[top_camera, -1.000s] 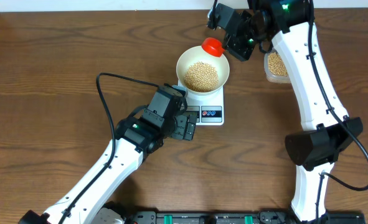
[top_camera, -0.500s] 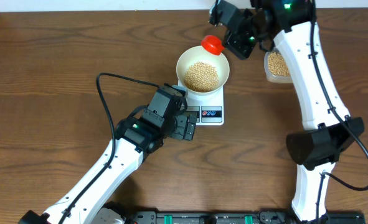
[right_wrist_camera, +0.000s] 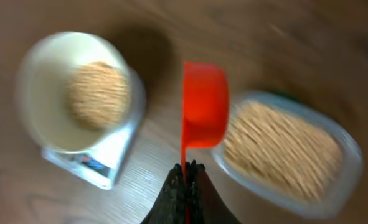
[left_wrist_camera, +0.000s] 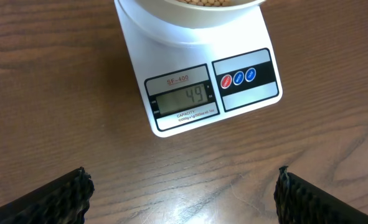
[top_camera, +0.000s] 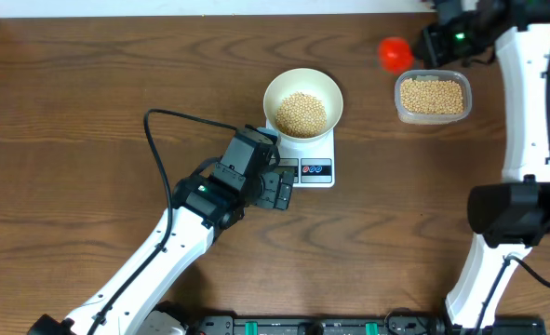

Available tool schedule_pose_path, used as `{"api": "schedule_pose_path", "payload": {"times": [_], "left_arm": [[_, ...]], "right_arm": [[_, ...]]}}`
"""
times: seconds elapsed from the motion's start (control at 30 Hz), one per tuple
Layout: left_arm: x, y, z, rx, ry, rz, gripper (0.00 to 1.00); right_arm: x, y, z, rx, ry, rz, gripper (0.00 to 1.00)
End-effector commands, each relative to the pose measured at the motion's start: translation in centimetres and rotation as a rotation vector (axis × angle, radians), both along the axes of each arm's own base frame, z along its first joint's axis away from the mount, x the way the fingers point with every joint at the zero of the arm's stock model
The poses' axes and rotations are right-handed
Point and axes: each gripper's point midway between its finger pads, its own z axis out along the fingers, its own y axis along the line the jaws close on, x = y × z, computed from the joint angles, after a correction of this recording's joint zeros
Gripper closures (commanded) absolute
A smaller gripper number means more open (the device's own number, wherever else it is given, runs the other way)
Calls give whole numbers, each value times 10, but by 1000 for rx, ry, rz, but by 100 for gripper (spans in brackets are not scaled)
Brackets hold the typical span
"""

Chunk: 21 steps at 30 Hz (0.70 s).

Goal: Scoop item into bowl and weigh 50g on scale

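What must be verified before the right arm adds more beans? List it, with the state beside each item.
1. Display on the scale reads 50: not ok, it shows 49.
2. Bowl sits on the scale: ok.
3. Right claw shut on the red scoop: ok.
4. Red scoop empty: cannot tell, blurred.
5. Tub holds beans to draw from: ok.
6. Left claw open, apart from the scale: ok.

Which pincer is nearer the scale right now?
Left. The left pincer sits open just off the display edge of the scale. The right pincer is far off beside the tub, holding the red scoop.
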Motion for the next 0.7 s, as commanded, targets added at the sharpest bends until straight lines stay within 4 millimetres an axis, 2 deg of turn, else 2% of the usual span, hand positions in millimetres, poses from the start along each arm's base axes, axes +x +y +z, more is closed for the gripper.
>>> {"api": "schedule_pose_path", "payload": {"times": [0.0, 0.13, 0.4, 0.5, 0.6, 0.67], "left_arm": [[1, 1, 4, 1, -17, -4, 4], [0, 1, 4, 1, -17, -4, 5], [1, 1, 4, 1, -17, -4, 5], [0, 1, 4, 1, -17, -4, 5], [1, 1, 4, 1, -17, -4, 5], [1, 1, 4, 1, -17, -4, 5]], "right_arm": [[-7, -55, 5, -178, 33, -302, 99], [-15, -68, -7, -183, 101, -354, 99], [-22, -66, -42, -182, 211, -340, 99], [-18, -57, -52, -133, 219, -316, 99], [-12, -38, -64, -39, 215, -244, 99], [-11, -35, -70, -19, 222, -235, 99]]}}
